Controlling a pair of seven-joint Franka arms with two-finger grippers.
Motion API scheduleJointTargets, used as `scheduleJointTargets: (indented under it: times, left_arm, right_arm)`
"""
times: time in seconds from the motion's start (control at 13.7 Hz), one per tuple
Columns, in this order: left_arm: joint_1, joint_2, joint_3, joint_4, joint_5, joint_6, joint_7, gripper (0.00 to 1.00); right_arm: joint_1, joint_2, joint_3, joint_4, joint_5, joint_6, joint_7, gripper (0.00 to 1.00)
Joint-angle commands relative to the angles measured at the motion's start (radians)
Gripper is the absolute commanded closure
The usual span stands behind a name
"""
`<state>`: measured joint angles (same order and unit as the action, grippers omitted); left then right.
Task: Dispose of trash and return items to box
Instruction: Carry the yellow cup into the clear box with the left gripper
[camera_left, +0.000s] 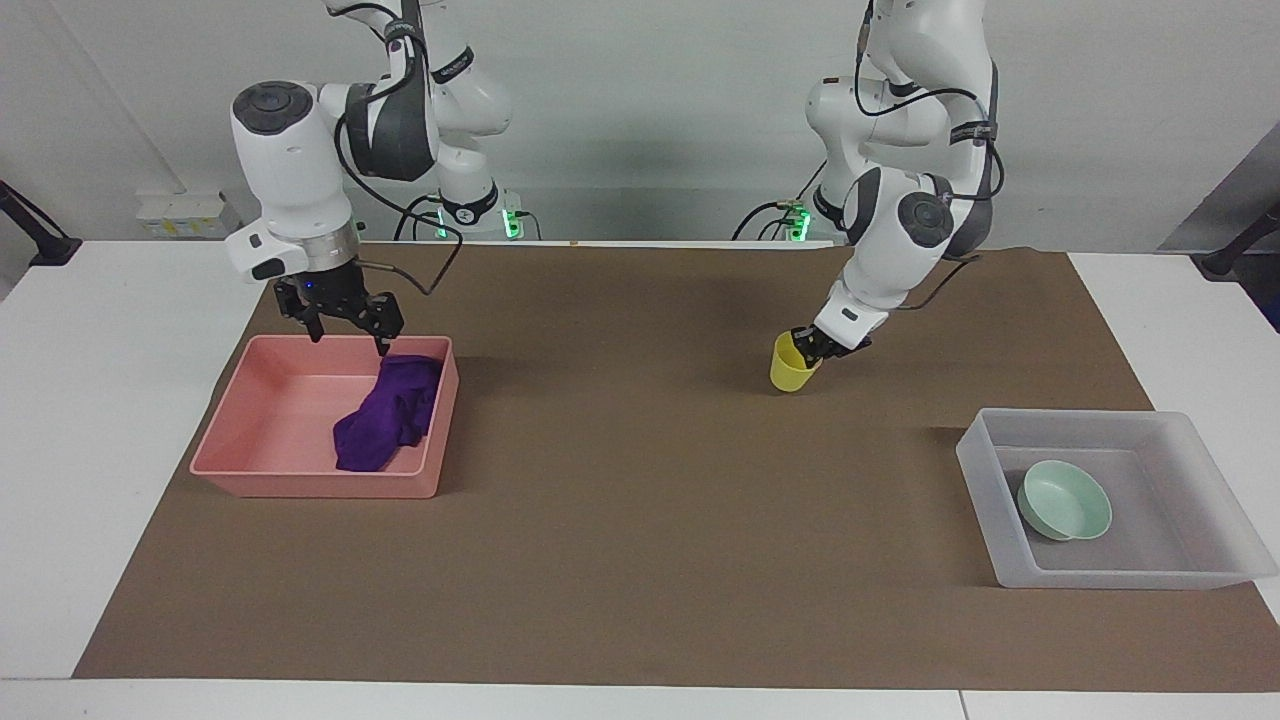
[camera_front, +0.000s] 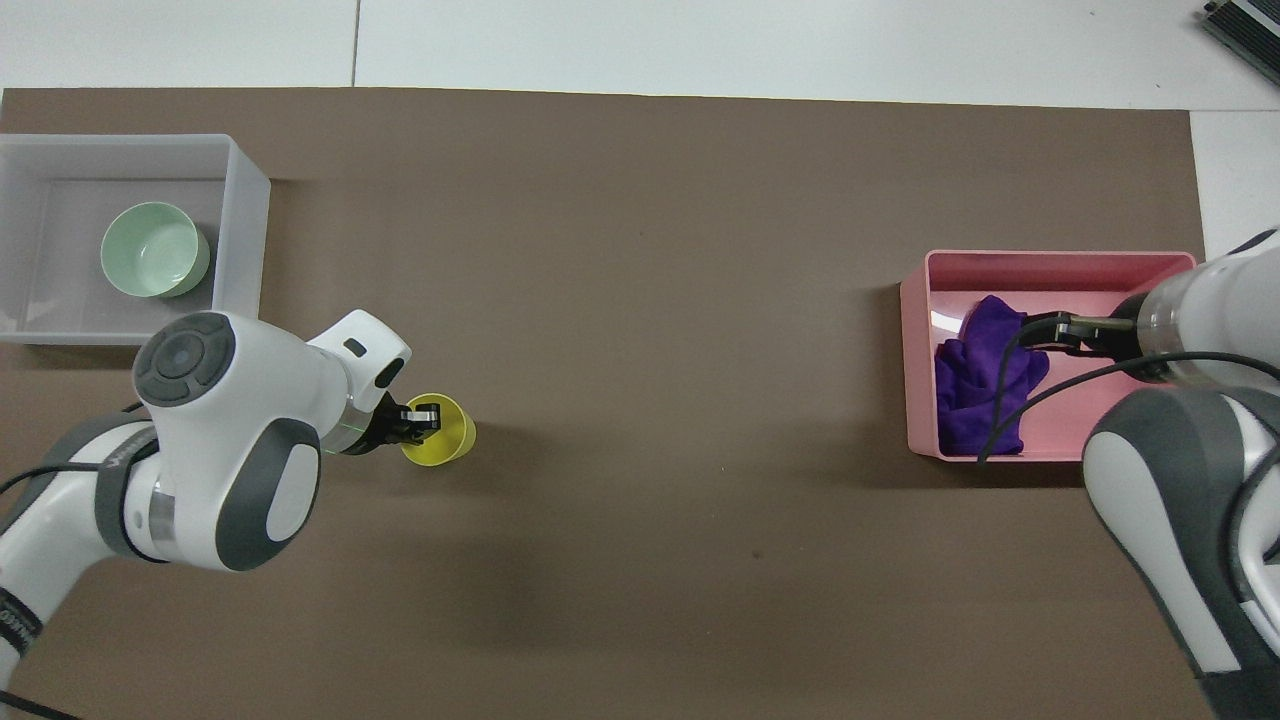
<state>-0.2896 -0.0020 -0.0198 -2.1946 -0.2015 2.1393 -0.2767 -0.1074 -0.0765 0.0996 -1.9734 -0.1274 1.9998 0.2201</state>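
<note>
The purple cloth (camera_left: 388, 418) lies loose in the pink bin (camera_left: 310, 486), at the bin's end toward the table's middle; it also shows in the overhead view (camera_front: 975, 385). My right gripper (camera_left: 350, 338) hangs open and empty just above the bin (camera_front: 1060, 264). My left gripper (camera_left: 808, 352) is shut on the rim of the yellow cup (camera_left: 785, 374), which tilts slightly on the mat; the cup (camera_front: 447, 452) and gripper (camera_front: 425, 420) show from above. The mint-green bowl (camera_left: 1065, 500) sits in the translucent box (camera_left: 1120, 578) at the left arm's end.
The box (camera_front: 245, 240) with the bowl (camera_front: 153, 250) lies farther from the robots than the cup. A brown mat (camera_left: 640, 520) covers the table's middle. White table shows at both ends.
</note>
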Motion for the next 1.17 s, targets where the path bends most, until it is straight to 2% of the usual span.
scheduleJointTargets:
  times: [0.0,0.15,0.29,0.51,0.66,0.73,0.87,1.09]
  left_arm:
    - [0.109,0.005,0.008,0.186,0.001,-0.146,-0.024,1.0]
    - [0.205,0.019,0.008,0.312,0.002,-0.217,-0.015,1.0]
    - [0.304,0.068,0.008,0.431,0.033,-0.219,-0.015,1.0]
    - [0.397,0.251,0.006,0.632,0.155,-0.213,-0.001,1.0]
    - [0.412,0.363,0.009,0.722,0.186,-0.19,0.057,1.0]
    - [0.455,0.42,0.008,0.761,0.189,-0.144,0.109,1.0]
    - [0.518,0.474,0.004,0.773,0.183,-0.073,0.189,1.0]
    - [0.521,0.53,0.006,0.773,0.189,-0.07,0.231,1.0]
  right_arm:
    - [0.005,0.017,0.006,0.121,0.061,-0.099,0.015,0.0]
    - [0.005,0.017,0.006,0.22,0.087,-0.215,0.015,0.0]
    - [0.009,0.017,0.008,0.274,0.089,-0.297,0.015,0.0]
    - [0.022,0.039,0.008,0.37,0.091,-0.396,0.013,0.0]
    - [0.022,0.061,0.008,0.441,0.091,-0.476,0.012,0.0]
    - [0.026,0.069,0.008,0.459,0.095,-0.496,0.007,0.0]
    - [0.026,0.073,0.008,0.465,0.13,-0.501,0.005,0.0]
    - [0.029,0.06,0.008,0.427,0.134,-0.5,-0.01,0.0]
